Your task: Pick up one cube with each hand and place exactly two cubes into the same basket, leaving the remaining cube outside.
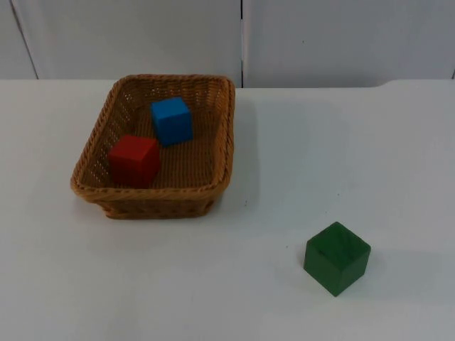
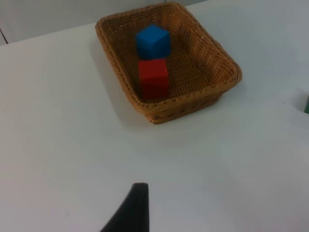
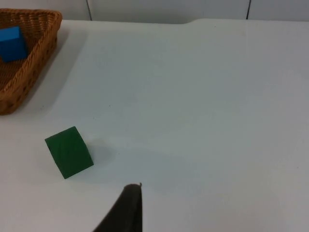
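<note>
Nearest my top camera sits the green cube [image 1: 337,257], alone on the white table [image 1: 398,156], turned corner-on and well apart from the basket [image 1: 222,153]. I can read no writing or label on any cube or on the wicker.

The woven basket stands toward the grey partition wall [image 1: 128,35], and it holds two cubes: the blue cube [image 1: 171,121] farther back and the red cube [image 1: 134,160] nearer the front rim, just beside each other.

From the left wrist I see one black fingertip of the left gripper [image 2: 130,210] above bare table, short of the basket; I cannot tell its spread. From the right wrist, a fingertip of the right gripper [image 3: 123,210] hangs high above the table, well away from the green cube; again I cannot tell.
</note>
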Controlling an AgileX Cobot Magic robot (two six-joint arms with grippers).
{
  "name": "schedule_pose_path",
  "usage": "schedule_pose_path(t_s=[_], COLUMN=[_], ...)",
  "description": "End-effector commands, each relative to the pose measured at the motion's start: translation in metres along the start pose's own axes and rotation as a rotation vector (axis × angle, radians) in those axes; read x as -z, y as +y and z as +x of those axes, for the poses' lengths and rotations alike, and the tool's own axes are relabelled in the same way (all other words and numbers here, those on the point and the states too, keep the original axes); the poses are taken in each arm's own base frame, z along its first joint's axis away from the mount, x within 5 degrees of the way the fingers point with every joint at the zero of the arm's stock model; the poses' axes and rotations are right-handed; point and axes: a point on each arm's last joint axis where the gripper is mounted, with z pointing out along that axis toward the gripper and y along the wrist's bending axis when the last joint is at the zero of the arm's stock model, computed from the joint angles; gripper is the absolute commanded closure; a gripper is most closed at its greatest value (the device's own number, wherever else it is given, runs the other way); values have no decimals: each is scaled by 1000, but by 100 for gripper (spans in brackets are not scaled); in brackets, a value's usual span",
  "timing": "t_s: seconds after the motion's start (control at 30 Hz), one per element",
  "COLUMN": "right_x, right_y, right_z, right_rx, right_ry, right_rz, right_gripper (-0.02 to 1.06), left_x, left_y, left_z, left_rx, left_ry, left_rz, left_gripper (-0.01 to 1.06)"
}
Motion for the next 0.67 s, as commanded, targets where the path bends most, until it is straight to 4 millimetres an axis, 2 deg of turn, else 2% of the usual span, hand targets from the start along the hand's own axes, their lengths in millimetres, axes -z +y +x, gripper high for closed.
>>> schedule_pose_path(t_s=[0.0, 0.63], right_x=[-1, -1], right_y=[0, 0], right_z=[2, 2], right_rx=[-5, -5], right_ry=[3, 3], right_rz=[9, 9], right_gripper=[-1, -1], left_x=[0, -2], left_y=[0, 0], left_z=[1, 0], left_rx=[11, 138], left_ry=[-2, 2], left_rz=[-13, -256], left_gripper=[0, 0])
